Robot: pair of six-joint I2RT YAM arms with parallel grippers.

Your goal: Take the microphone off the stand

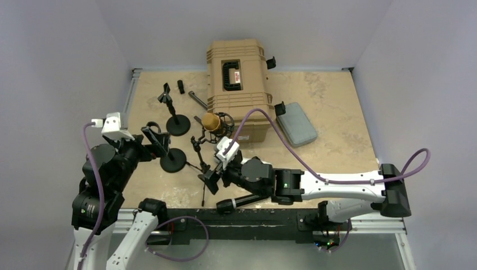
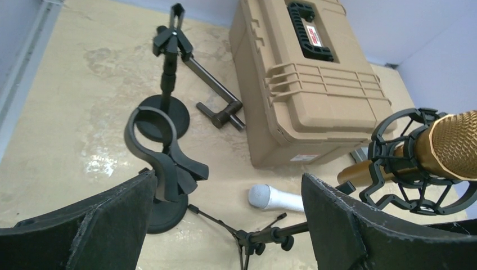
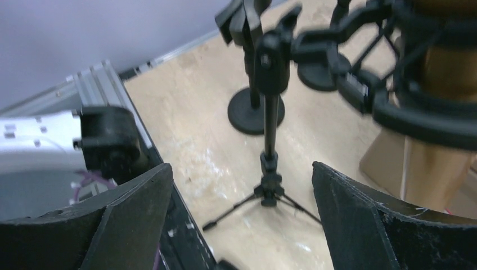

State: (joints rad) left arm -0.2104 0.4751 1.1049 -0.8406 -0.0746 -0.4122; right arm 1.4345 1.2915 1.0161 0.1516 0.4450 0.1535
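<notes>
A gold microphone (image 1: 212, 121) sits in a black shock mount (image 1: 225, 125) on a small tripod stand (image 1: 199, 153), in front of the tan case. In the left wrist view the microphone (image 2: 450, 143) is at the right edge and the tripod (image 2: 264, 236) lies between my fingers, further off. In the right wrist view the microphone (image 3: 444, 62) is at the upper right, in its mount (image 3: 416, 112). My right gripper (image 1: 212, 169) (image 3: 242, 219) is open and empty, up by the tripod's pole. My left gripper (image 1: 145, 147) (image 2: 225, 225) is open and empty, to the tripod's left.
A tan hard case (image 1: 236, 84) stands at the back with a grey pouch (image 1: 297, 124) to its right. Two round-base clip stands (image 1: 172, 160) (image 1: 178, 124) stand left of the tripod. A white microphone (image 2: 275, 198) lies on the table. A black clamp bar (image 2: 216, 98) lies by the case.
</notes>
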